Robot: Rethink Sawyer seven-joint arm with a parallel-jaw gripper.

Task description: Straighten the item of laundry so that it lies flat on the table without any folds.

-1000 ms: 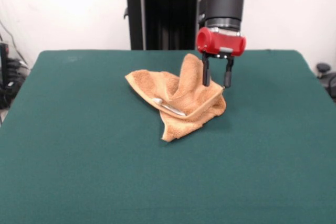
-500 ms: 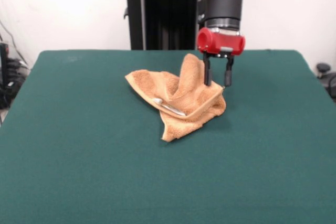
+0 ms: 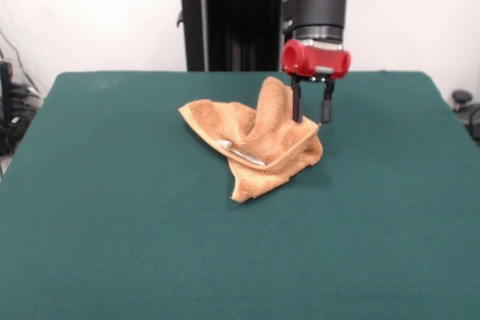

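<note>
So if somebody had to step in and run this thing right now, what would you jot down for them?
Gripper: open, holding nothing, hanging just above the towel's right corner, to the right of its raised peak.
Towel: crumpled near the middle of the green table, one fold standing up, edges doubled over, a silver spoon-like utensil showing.
Done: nothing visibly flattened yet.
Left: probably grasp a corner or edge, pull the folds out, and leave the towel lying flat.

Pale off-white wall (image 3: 97, 13) across the far background, dark cables and equipment (image 3: 11, 110) at the far left edge beside the table, small black knob-like object (image 3: 463, 99) at the right edge, partly cut off
</note>
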